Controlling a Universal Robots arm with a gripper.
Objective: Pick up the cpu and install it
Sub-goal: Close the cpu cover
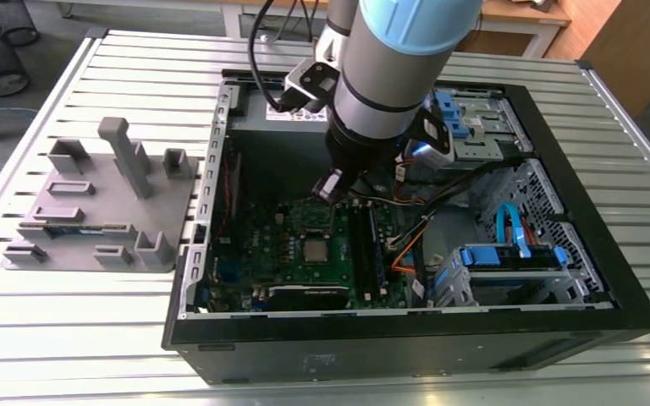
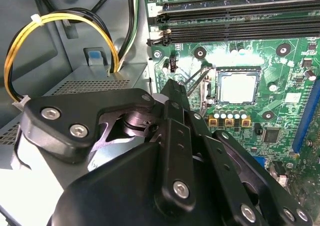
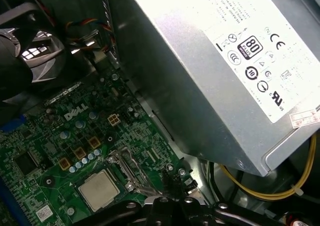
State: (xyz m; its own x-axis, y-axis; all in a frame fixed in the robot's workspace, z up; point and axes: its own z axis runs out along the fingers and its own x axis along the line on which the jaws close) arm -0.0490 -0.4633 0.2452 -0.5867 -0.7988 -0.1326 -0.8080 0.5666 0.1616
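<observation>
The cpu (image 1: pixel 316 250) is a small square chip with a dull silvery top. It lies flat in the socket of the green motherboard (image 1: pixel 291 228), inside the open computer case. Both wrist views show the cpu (image 2: pixel 238 87) (image 3: pixel 98 189) from above, with a metal lever and frame beside the socket. My gripper (image 1: pixel 331 188) hangs inside the case, above the board and a little behind the socket, apart from the chip. Its black links (image 2: pixel 170 136) rise in the foreground, and nothing shows in its grasp.
A grey block tray (image 1: pixel 99 203) with a thin green memory stick (image 1: pixel 71 228) stands at the exterior view's left on the slatted table. The silver power supply (image 3: pixel 225 60), yellow cables (image 2: pixel 60 20), memory slots (image 2: pixel 235 15) and blue drive cages (image 1: pixel 506 254) crowd the case.
</observation>
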